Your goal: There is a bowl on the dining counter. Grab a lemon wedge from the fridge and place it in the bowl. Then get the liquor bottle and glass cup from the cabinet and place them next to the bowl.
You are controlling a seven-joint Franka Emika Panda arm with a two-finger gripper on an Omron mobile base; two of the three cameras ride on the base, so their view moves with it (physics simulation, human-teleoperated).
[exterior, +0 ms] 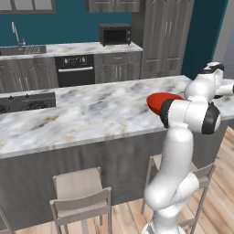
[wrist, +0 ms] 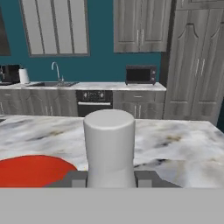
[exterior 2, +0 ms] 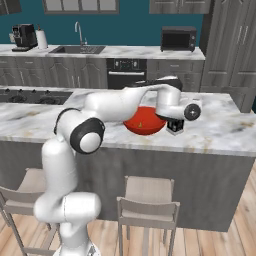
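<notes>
The red bowl (exterior: pixel 156 101) (exterior 2: pixel 142 123) (wrist: pixel 28 169) sits on the dining counter (exterior: pixel 91 112) (exterior 2: pixel 220 131) (wrist: pixel 175 146). A tiny yellowish speck, the lemon wedge (exterior 2: pixel 140 124), lies inside it. My gripper (exterior 2: pixel 175 124) (wrist: pixel 111 178) is shut on the liquor bottle (exterior 2: pixel 175 128), whose pale neck (wrist: pixel 109 144) rises upright between the fingers in the hand view. The bottle's black label shows just right of the bowl, low at the counter top. The glass cup and the fridge are out of view.
Pale stools (exterior: pixel 80 192) (exterior 2: pixel 147 202) stand along the near side of the counter. A stovetop (exterior: pixel 27 101) is set in its left end. Behind are a worktop with oven (exterior 2: pixel 126 70), microwave (exterior 2: pixel 178 38), sink (exterior 2: pixel 77 47) and tall grey cupboards (exterior: pixel 164 36).
</notes>
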